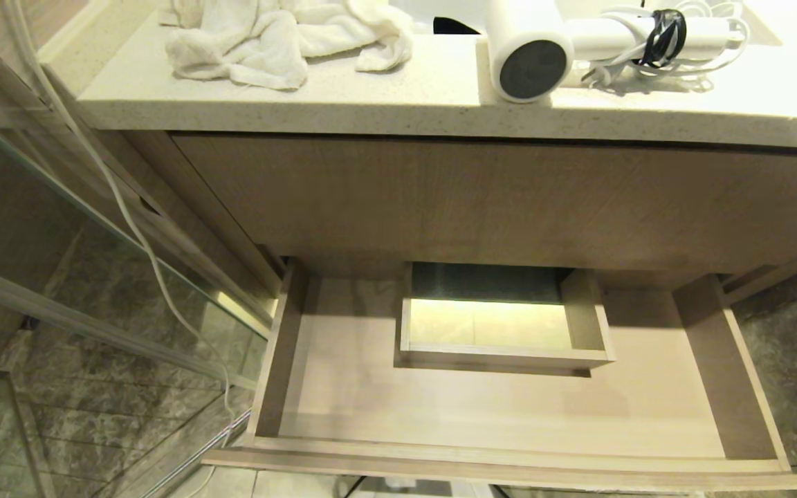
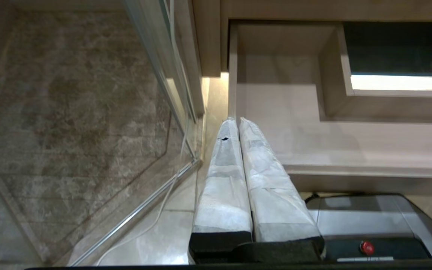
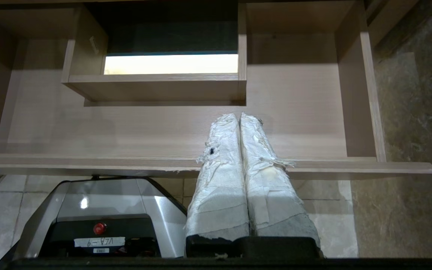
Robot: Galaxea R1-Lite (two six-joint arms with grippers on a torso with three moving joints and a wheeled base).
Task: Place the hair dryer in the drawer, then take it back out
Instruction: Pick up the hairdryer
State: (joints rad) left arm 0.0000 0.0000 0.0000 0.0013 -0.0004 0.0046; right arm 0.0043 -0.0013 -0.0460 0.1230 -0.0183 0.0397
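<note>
**Dryer up on the counter, both arms low by the open drawer**

The hair dryer [image 1: 578, 41] lies on the countertop [image 1: 371, 97], barrel end facing out over the edge, handle running off to the right with its cord bundled. The drawer [image 1: 724, 366] below stands pulled out and holds nothing. The left gripper [image 2: 237, 120] and right gripper [image 3: 239, 117] hang before the drawer front, fingers pressed together, holding nothing. The dryer sits above them, toward the right, so the right arm looks nearer.
</note>
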